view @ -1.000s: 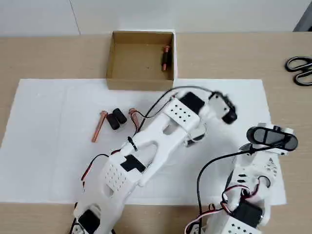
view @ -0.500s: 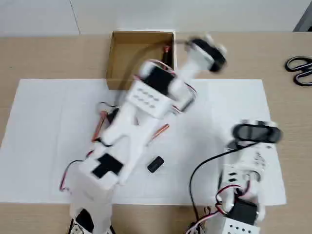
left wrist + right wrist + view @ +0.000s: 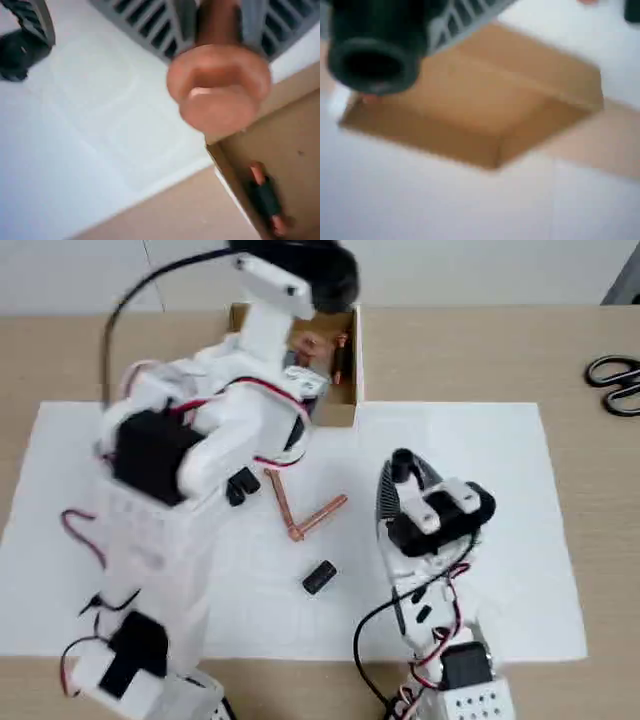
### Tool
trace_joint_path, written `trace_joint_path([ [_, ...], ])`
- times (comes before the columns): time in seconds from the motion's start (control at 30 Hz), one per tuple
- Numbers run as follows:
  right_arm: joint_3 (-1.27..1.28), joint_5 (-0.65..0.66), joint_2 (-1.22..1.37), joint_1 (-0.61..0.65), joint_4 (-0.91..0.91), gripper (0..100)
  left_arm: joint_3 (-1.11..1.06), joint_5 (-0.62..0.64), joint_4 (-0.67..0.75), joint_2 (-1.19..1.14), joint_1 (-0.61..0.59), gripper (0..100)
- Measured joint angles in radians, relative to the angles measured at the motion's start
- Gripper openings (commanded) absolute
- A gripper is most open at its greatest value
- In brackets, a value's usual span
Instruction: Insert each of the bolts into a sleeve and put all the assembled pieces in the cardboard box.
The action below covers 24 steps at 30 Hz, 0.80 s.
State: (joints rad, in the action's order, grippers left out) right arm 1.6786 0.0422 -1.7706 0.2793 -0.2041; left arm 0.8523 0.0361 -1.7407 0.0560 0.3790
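My left gripper (image 3: 306, 352) hangs over the cardboard box (image 3: 241, 316), shut on a copper bolt (image 3: 312, 342). In the left wrist view the bolt's round head (image 3: 219, 89) sticks out from the left gripper (image 3: 220, 22). One assembled piece (image 3: 340, 356) lies inside the box along its right wall, also seen as the assembled piece (image 3: 265, 198). My right gripper (image 3: 398, 472) stands over the white paper, shut on a black sleeve (image 3: 372, 62) whose open end faces the box (image 3: 485, 112). Two bolts (image 3: 281, 496) (image 3: 323, 514) and three loose sleeves (image 3: 241, 485) (image 3: 318, 577) can be seen on the paper.
A white paper sheet (image 3: 500, 450) covers the middle of the wooden table (image 3: 470, 350). Scissors (image 3: 614, 382) lie at the far right edge. The left arm's body spans the left half of the paper, and the right arm's base stands at the near edge.
The left arm has swung from the middle of the paper up to the box. The right arm has moved left and forward over the paper.
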Motion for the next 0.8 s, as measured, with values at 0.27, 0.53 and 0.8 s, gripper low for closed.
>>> trace_joint_path([
  [0.27, 0.0, 0.0, 0.0, 0.044, 0.157, 0.4, -0.002, 0.097, 0.0, 0.222, -0.141, 1],
  [0.53, 0.0, 0.0, 0.0, 0.112, 0.178, 0.4, -0.107, 0.118, 0.0, 0.427, -0.236, 1],
  [0.8, 0.0, 0.0, 0.0, 0.158, 0.178, 0.4, -0.29, -0.074, 0.014, 0.562, -0.288, 1],
])
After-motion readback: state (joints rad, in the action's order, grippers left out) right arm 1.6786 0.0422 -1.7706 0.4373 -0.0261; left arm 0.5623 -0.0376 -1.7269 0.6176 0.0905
